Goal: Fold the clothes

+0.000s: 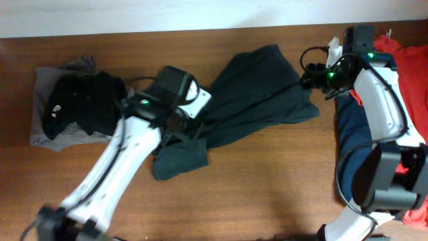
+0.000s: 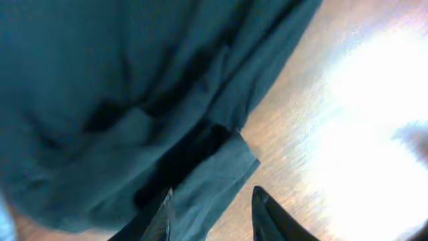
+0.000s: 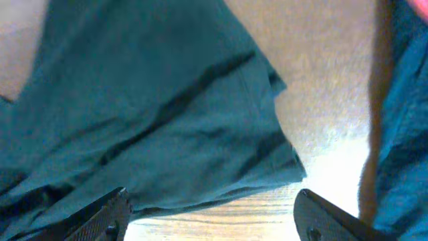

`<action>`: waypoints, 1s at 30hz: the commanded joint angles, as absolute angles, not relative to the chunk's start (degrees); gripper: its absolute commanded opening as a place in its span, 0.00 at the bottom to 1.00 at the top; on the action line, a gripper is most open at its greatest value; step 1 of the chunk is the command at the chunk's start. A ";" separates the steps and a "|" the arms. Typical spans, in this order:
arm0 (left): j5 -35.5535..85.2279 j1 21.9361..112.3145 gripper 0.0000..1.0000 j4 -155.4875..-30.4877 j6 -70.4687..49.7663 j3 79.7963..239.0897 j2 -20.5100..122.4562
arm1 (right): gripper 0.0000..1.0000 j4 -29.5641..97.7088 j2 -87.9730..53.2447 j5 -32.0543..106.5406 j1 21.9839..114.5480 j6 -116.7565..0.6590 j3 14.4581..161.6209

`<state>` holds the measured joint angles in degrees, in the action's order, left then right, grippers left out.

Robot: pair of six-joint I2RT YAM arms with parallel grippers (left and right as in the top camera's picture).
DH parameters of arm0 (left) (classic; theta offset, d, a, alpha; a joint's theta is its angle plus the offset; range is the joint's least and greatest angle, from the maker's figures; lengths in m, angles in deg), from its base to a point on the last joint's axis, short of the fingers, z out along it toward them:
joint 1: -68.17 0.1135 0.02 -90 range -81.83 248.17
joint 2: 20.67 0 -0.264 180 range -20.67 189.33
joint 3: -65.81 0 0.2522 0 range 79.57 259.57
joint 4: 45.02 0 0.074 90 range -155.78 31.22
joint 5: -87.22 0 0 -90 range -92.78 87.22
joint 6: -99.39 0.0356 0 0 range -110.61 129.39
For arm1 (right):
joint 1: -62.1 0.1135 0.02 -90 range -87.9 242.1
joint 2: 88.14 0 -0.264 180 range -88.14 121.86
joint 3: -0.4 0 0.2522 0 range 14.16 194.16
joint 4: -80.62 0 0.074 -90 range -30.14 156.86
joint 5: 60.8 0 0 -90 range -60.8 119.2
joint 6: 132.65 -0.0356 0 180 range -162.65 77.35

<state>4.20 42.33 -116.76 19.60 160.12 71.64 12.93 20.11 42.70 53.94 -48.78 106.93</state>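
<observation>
Your left fingers [image 2: 164,215] are standing partly spread, with the dark green T-shirt [image 2: 134,100] lying well below them. As far as the left wrist view shows, they are not pressing on it. Your right fingers [image 3: 110,213] are standing wide apart over the shirt's other edge, holding nothing. Bare bench [image 3: 321,87] is showing just past the cloth there.

From overhead, the T-shirt is lying in a loose diagonal across the middle of the bench. It is bunching and doubling over at its lower left end by the left fingers, and lying flatter toward the right fingers. You are looking at a shirt with no tidy fold in it yet.

At far left a black garment [image 1: 80,100] is sitting on a grey garment [image 1: 40,137] in a compact stack, which is reading as finished work. At far right a red garment [image 1: 401,50] and a navy garment [image 1: 348,134] are lying heaped under the right arm [image 1: 381,100], probably waiting their turn.

Your widest bare wood is lying in front of the shirt, between the arms. Behind it, the shirt's top is lying close to the bench's back edge, so you are getting little room there. The left arm [image 1: 114,174] is crossing the lower left, with the stack just beside it.
</observation>
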 commanded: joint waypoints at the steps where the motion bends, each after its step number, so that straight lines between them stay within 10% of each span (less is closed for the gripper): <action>1: 6.02 41.54 0.46 -112.84 24.30 157.50 79.09 | 0.82 11.99 22.95 42.76 54.16 -50.64 107.04; 5: 8.47 41.37 0.50 -112.30 25.79 157.50 86.63 | 0.82 11.05 23.15 42.65 54.16 -50.62 107.04; 9: 10.96 41.06 0.00 -114.33 25.51 158.48 86.59 | 0.82 11.24 23.15 42.65 54.16 -50.62 107.04; 30: -19.29 54.85 0.00 -129.52 5.92 187.62 66.42 | 0.84 13.56 26.99 46.37 54.22 -50.53 100.20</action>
